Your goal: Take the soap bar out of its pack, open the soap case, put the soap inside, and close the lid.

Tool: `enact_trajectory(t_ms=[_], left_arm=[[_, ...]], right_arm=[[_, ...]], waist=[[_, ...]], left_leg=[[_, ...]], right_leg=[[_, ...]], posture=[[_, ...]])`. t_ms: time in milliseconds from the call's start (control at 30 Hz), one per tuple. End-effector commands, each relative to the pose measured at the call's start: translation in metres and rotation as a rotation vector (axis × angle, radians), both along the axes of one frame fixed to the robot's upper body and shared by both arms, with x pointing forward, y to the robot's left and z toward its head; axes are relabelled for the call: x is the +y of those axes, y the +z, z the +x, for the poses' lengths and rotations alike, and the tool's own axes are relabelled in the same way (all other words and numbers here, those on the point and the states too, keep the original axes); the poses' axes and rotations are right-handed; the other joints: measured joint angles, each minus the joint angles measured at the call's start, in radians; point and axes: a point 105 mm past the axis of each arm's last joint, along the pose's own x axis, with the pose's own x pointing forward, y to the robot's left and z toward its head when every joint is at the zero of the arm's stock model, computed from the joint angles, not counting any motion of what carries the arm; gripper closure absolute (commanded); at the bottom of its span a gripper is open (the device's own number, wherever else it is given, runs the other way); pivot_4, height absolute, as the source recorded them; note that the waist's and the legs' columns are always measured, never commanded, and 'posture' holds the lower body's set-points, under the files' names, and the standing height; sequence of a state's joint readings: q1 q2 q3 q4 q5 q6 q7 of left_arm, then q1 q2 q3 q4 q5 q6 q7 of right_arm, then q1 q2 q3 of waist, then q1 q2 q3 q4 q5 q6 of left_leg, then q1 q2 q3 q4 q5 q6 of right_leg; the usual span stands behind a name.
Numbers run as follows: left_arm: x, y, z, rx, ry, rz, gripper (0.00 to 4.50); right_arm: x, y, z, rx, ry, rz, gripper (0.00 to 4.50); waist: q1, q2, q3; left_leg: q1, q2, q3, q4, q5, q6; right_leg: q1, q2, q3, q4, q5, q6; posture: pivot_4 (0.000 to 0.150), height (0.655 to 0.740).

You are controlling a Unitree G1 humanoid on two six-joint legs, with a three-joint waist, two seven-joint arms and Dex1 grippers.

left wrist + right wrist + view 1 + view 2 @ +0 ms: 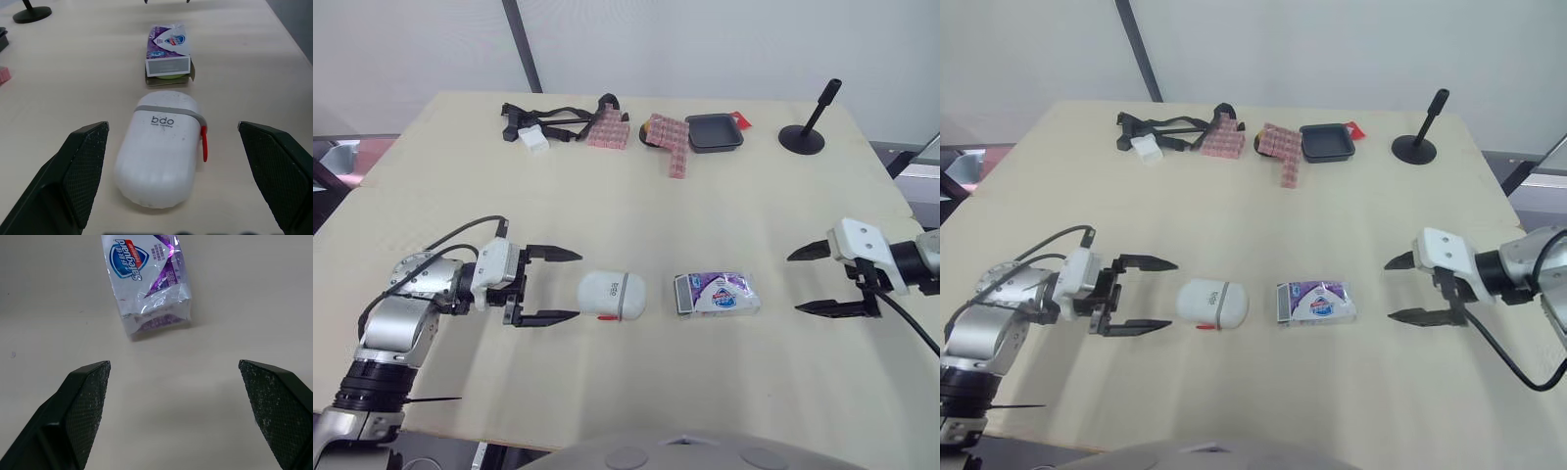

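All steps remain: the left gripper [578, 286] and right gripper [793, 283], fingers wide and empty, flank the closed soap case [612, 296] and, at its 3 o'clock, the unemptied soap pack [717, 294].

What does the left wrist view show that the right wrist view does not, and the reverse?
Left wrist view, not the right: the white soap case with its red tab, a black stand, and the soap pack's open end, pale green inside. Right wrist view, not the left: the pack's crimped, sealed end. Both: the pack lying on the beige table.
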State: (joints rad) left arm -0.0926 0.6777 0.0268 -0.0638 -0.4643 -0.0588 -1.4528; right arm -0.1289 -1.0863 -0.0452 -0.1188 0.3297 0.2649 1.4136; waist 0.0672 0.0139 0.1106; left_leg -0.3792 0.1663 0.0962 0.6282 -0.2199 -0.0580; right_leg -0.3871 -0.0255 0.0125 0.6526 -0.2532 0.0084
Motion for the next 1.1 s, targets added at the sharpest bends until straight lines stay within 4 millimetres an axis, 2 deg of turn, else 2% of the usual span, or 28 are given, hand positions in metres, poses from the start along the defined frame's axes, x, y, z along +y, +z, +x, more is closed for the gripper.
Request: enact_trajectory(t_ms=[33, 233, 733, 1100], left_arm=[[-0.003, 0.004, -0.005, -0.037, -0.026, -0.006, 0.01], [-0.007, 0.003, -0.009, -0.040, -0.046, -0.008, 0.01], [-0.013, -0.002, -0.002, -0.060, -0.022, 0.020, 0.01], [-0.013, -0.003, -0.001, -0.054, -0.020, 0.026, 0.01]], right_arm=[[0.014, 0.006, 0.001, -0.042, 0.052, 0.021, 0.00], [0.028, -0.002, 0.002, -0.057, 0.114, 0.017, 0.00], [0.055, -0.011, 0.011, -0.083, 0.182, 0.032, 0.00], [0.061, -0.012, 0.013, -0.089, 0.203, 0.021, 0.00]], waist=[[0.000, 0.000, 0.000], [0.001, 0.000, 0.000], [-0.001, 0.000, 0.000], [-0.002, 0.000, 0.000]], left_leg=[[0.000, 0.000, 0.000, 0.000, 0.000, 0.000], [0.000, 0.000, 0.001, 0.000, 0.000, 0.000], [-0.001, 0.000, 0.001, 0.000, 0.000, 0.000], [-0.001, 0.000, 0.001, 0.000, 0.000, 0.000]], right_leg=[[0.000, 0.000, 0.000, 0.000, 0.000, 0.000], [-0.001, 0.000, 0.000, 0.001, 0.000, 0.000], [-0.002, 0.000, 0.000, 0.002, 0.000, 0.000], [-0.002, 0.000, 0.000, 0.002, 0.000, 0.000]], posture=[[0.150, 0.7400], [0.150, 0.7400], [0.150, 0.7400], [0.150, 0.7400]])
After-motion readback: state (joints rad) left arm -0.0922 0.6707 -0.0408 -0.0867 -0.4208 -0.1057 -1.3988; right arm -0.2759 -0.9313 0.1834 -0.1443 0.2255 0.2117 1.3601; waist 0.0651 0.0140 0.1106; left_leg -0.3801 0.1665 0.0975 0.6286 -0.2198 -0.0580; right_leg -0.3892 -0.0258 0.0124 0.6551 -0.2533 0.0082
